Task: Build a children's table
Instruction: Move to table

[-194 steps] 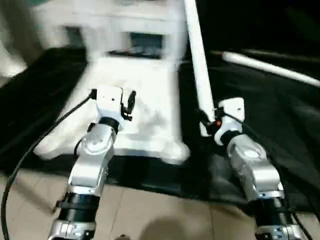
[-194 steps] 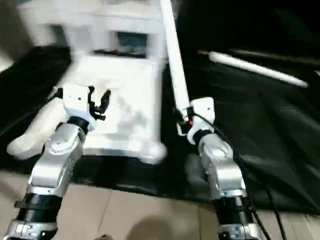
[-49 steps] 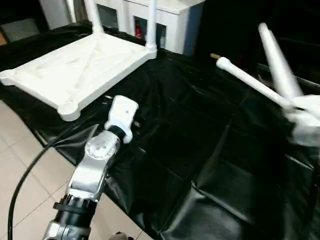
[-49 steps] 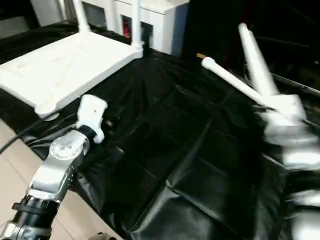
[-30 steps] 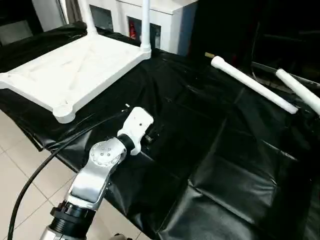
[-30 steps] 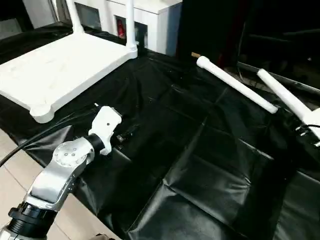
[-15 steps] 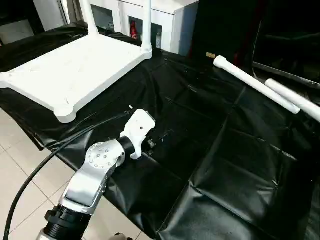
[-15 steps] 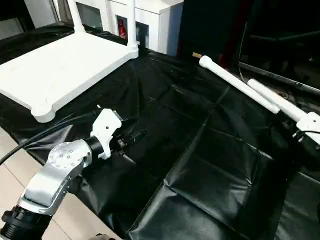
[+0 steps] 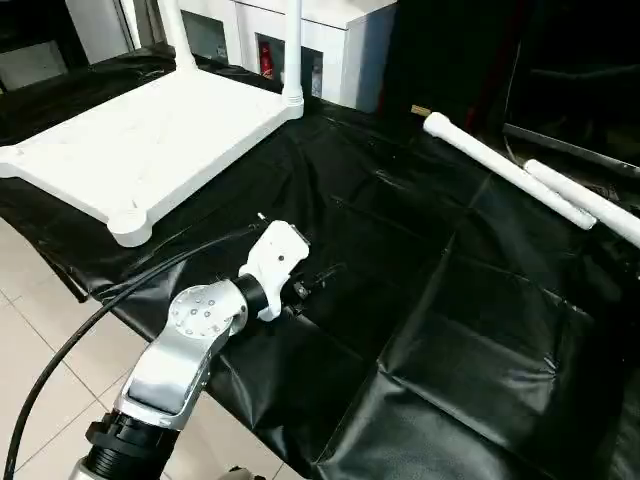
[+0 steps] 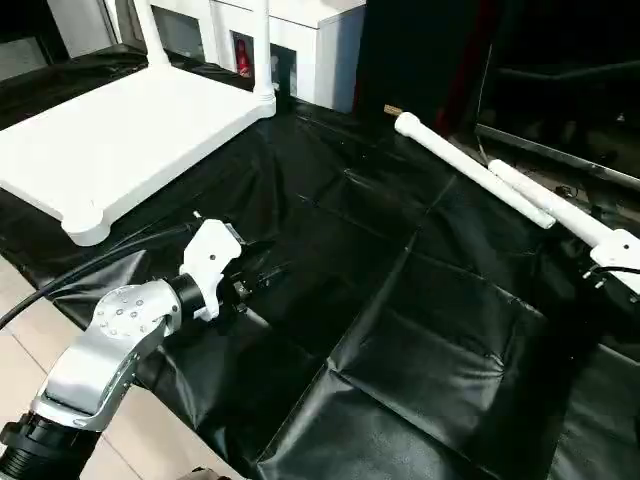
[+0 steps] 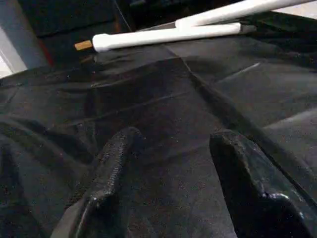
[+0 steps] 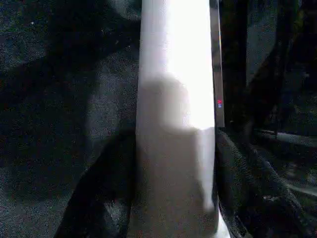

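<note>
Nearest in the head view, the left gripper (image 9: pixel 318 277) is seen low over the black sheet (image 9: pixel 430 330), its two fingers (image 11: pixel 116 163) spread w/ nothing between them, only bare sheet. It is aimed roughly toward the two loose legs lying further out and to the right. At the right edge, the right gripper (image 12: pixel 173 198) is clamped on one of these, the near leg (image 10: pixel 560 215): in the right wrist view the white tube runs straight up between the dark fingers, so its long axis lies in line w/ that gripper. The free leg (image 9: pixel 505 168) lies just beside it, the two nearly parallel and seemingly touching near the overlap, both slanting from far-left to near-right across the sheet; in the left wrist view the same pair is seen well ahead of the left fingers, crosswise to their reach. Further back on the left, the tabletop (image 9: pixel 150 140) lies upside down, ribbed side up, w/ two legs already standing in its far corner sockets, e.g. the upright leg (image 9: pixel 292 50). The near corner socket (image 9: pixel 128 222) is empty, and is judged the likely target. The held leg is well apart from it, right of the left gripper; the right arm is plainly the nearer one to both loose legs, the left arm nearer to the tabletop. Behind, a white cabinet (image 9: pixel 340 40) is seen.
</note>
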Controlling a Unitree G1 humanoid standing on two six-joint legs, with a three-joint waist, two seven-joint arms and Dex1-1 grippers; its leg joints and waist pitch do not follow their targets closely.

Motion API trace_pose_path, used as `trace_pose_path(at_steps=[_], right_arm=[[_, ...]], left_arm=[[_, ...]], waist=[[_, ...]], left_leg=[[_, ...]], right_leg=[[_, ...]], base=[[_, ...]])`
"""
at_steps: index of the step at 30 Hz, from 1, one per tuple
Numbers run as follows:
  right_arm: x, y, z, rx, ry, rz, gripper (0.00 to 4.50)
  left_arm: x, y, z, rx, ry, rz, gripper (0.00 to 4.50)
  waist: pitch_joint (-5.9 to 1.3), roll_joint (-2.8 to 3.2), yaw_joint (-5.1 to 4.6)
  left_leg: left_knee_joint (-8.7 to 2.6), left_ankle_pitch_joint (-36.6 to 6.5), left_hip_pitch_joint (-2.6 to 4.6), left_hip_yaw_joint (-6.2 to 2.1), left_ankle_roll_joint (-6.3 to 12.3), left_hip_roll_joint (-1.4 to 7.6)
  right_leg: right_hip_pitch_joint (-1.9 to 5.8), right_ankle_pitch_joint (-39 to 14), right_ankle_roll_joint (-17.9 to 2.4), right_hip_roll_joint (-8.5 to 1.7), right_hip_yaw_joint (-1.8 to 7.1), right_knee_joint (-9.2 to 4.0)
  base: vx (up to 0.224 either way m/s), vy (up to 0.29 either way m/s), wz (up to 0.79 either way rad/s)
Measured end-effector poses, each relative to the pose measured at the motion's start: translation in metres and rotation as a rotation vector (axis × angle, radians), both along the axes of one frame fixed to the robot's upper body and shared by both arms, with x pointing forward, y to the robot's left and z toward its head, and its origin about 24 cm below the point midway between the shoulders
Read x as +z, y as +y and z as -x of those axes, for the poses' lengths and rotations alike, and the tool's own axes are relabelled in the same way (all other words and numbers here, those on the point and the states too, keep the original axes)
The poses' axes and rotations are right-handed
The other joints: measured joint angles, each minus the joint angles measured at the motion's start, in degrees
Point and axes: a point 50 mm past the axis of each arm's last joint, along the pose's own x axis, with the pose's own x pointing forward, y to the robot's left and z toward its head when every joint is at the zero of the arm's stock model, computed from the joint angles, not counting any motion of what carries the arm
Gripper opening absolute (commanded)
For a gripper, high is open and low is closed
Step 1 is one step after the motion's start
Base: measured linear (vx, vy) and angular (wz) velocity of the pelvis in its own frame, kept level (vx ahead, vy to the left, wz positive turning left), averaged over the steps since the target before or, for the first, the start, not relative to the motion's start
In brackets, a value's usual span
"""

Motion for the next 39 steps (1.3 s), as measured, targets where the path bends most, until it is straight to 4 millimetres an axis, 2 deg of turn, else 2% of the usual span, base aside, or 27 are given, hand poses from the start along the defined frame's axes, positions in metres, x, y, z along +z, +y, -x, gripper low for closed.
trace_pose_path(at_steps=[3,7,15,21,28,33,39], right_arm=[[-0.008,0.0,0.005,0.002,0.03,-0.008,1.93],[-0.018,0.009,0.001,0.038,0.037,-0.049,1.93],[-0.03,0.02,0.0,0.065,0.028,-0.127,1.93],[-0.04,0.039,-0.01,0.14,0.017,-0.187,1.93],[-0.051,0.067,-0.02,0.241,0.014,-0.239,1.93],[-0.053,0.077,-0.024,0.284,0.008,-0.245,1.93],[-0.058,0.086,-0.026,0.308,0.003,-0.259,1.93]], left_arm=[[0.0,0.0,0.0,0.001,0.0,-0.001,2.64],[0.0,0.001,0.0,0.002,0.0,-0.003,2.64],[0.0,0.001,0.0,0.004,-0.003,-0.008,2.64],[0.0,0.001,0.0,0.006,-0.009,-0.011,2.64],[0.001,0.001,0.0,0.005,-0.014,-0.011,2.64],[0.001,0.001,0.0,0.006,-0.017,-0.012,2.64],[0.001,0.002,-0.001,0.014,-0.024,-0.018,2.64]], waist=[[0.0,0.0,0.0],[0.0,0.0,-0.72],[-0.01,0.01,-1.57],[0.0,0.0,-1.94],[0.01,-0.03,-1.84],[-0.01,-0.13,-1.77],[-0.15,-0.53,-2.0]], left_leg=[[0.01,-0.01,0.0,0.0,0.01,0.0],[0.03,-0.01,0.03,0.0,0.01,0.01],[0.08,-0.01,0.02,0.0,0.01,0.01],[0.09,-0.01,0.04,0.0,0.01,0.06],[0.09,-0.01,0.02,0.0,0.01,0.06],[0.09,-0.01,0.03,0.0,0.01,0.06],[0.09,-0.01,0.06,0.0,0.0,0.11]], right_leg=[[0.01,0.0,0.0,0.0,0.0,0.0],[0.01,0.01,-0.01,0.0,0.0,0.0],[0.02,0.0,0.02,0.0,-0.01,0.0],[0.02,-0.03,0.09,0.01,-0.04,0.0],[0.01,0.0,0.06,0.01,-0.03,0.0],[0.02,0.01,0.05,0.01,-0.03,0.0],[0.03,-0.03,0.1,0.02,-0.05,0.0]], base=[[0.0,0.0,0.0],[0.0,0.0,0.0],[0.0,0.0,0.0],[0.0,0.0,0.0],[0.0,0.0,0.0],[0.0,0.0,0.0],[0.0,0.0,0.0]])
